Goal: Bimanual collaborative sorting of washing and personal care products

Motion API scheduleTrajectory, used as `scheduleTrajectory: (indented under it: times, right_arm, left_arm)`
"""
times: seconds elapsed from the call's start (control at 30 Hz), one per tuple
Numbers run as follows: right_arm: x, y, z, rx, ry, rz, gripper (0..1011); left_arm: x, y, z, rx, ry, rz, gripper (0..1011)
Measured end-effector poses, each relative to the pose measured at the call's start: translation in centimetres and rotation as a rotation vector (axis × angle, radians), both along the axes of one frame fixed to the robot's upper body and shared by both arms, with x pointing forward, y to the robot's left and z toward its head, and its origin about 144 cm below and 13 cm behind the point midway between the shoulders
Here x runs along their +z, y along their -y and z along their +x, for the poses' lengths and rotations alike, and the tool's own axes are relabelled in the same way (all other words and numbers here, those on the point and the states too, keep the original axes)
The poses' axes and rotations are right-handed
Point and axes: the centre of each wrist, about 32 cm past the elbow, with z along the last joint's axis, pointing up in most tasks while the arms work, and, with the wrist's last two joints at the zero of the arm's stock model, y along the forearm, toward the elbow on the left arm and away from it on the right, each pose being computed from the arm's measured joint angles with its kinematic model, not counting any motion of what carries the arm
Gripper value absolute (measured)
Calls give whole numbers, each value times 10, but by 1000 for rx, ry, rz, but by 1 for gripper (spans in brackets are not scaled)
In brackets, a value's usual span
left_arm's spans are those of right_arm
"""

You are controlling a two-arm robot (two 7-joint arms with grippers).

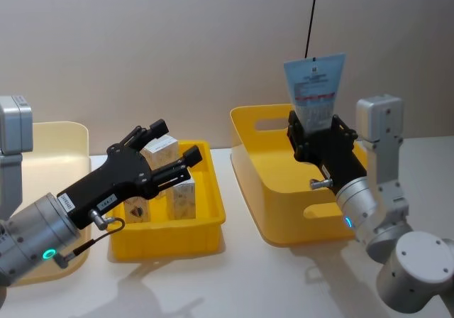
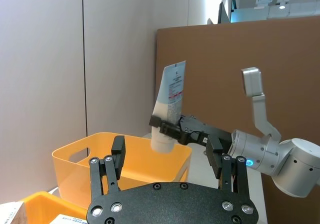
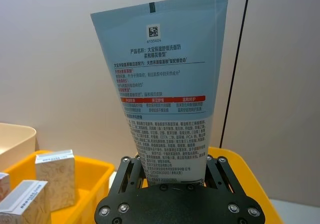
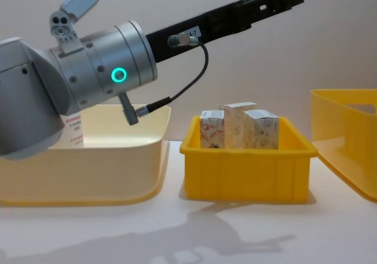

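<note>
Your right pincer (image 1: 318, 135) is clenched on the lower end of one tall squeeze tube (image 1: 314, 84). It holds the tube upright, crimped end up, above the large yellow bin (image 1: 273, 218) at the right of the white bench (image 1: 241, 282).

The right wrist view lets you read what the head view leaves small. The tube is light blue above and white below, with a square code near the top, rows of dark print and a red band across the middle.

Your left pincer (image 1: 174, 142) is released, fingers spread, hovering over the small yellow tray (image 1: 170, 241) at the middle of the bench. Three beige patterned cartons (image 4: 238, 125) with white tops stand upright in that tray, close together. The chest view shows them side-on above the tray's wall.

You have three containers in all: the tray, the large bin and a cream bin (image 4: 88, 175) at the left. The chest view adds a white printed item (image 4: 73, 128) standing in the cream bin. It is mostly hidden behind the left arm (image 4: 70, 87), so you cannot tell what it is.
</note>
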Motion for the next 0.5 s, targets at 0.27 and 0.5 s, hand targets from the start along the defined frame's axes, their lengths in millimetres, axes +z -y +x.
scheduleTrajectory:
  times: [0.27, 0.5]
  right_arm:
    - [-3, -5, 8, -35, -61, 3, 466]
    - [-6, -9, 14, -55, -96, 1, 466]
  left_arm:
    - [0, 0, 0, 0, 0, 0, 1004]
    - [0, 0, 0, 0, 0, 0, 1002]
